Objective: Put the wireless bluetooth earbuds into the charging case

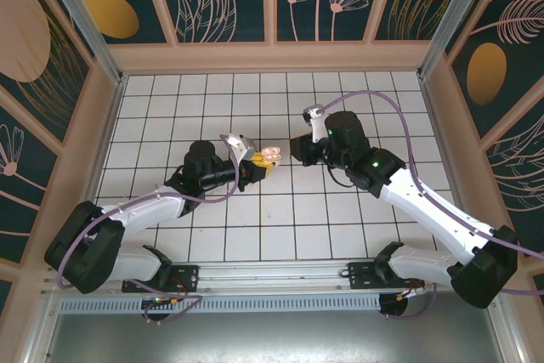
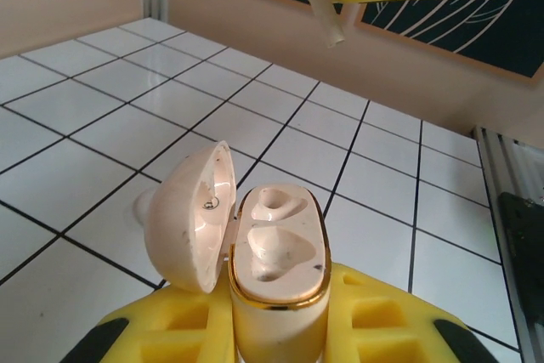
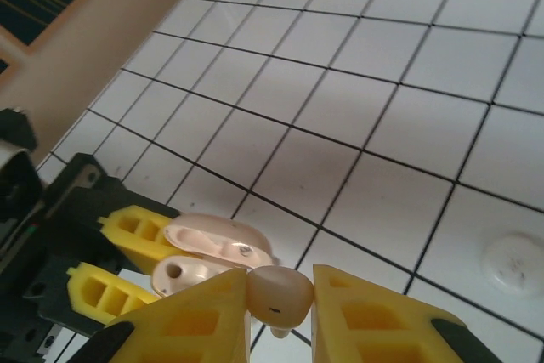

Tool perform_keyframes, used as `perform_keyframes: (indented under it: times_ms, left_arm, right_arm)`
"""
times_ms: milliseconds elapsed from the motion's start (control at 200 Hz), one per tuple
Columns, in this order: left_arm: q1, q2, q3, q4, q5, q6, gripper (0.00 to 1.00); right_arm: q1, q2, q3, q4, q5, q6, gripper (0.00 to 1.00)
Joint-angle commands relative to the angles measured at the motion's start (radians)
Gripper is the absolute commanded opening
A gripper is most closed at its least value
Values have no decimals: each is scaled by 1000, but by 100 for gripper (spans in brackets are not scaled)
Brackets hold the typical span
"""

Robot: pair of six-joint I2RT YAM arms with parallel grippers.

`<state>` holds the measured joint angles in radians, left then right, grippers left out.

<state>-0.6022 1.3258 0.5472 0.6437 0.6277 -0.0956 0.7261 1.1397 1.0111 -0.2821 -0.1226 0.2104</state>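
The charging case [image 2: 276, 269] stands upright between the yellow fingers [image 2: 382, 316] of the left gripper [image 2: 276, 320], which is clamped on its lower body. Its gold-rimmed top faces up with both moulded sockets showing, and the lid [image 2: 200, 218] is hinged open to that gripper's left. The right gripper [image 3: 280, 312] is closed on a pinkish-beige earbud [image 3: 279, 293], pinched between its own yellow fingers [image 3: 340, 295]. From that gripper the open case lies just ahead and to the left, near the earbud but apart from it. A flat white round piece [image 3: 514, 261] lies on the white-tiled desk [image 3: 382, 125], well off to the right gripper's right.
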Motion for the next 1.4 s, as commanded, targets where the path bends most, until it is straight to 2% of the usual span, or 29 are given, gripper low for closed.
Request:
perform_keyframes:
  times_ms: [0, 641, 1116, 1396]
  left_arm:
    - [2, 5, 34, 84, 45, -26, 19]
    - [0, -23, 46, 142, 41, -52, 20]
    - [1, -49, 45, 165, 36, -57, 20]
    - [1, -74, 17, 188, 39, 10, 20]
  right_arm:
    - [21, 5, -15, 78, -33, -52, 22]
    - [36, 28, -39, 108, -93, -69, 22]
    - [38, 31, -45, 101, -92, -76, 22]
    - [38, 25, -25, 105, -86, -87, 22]
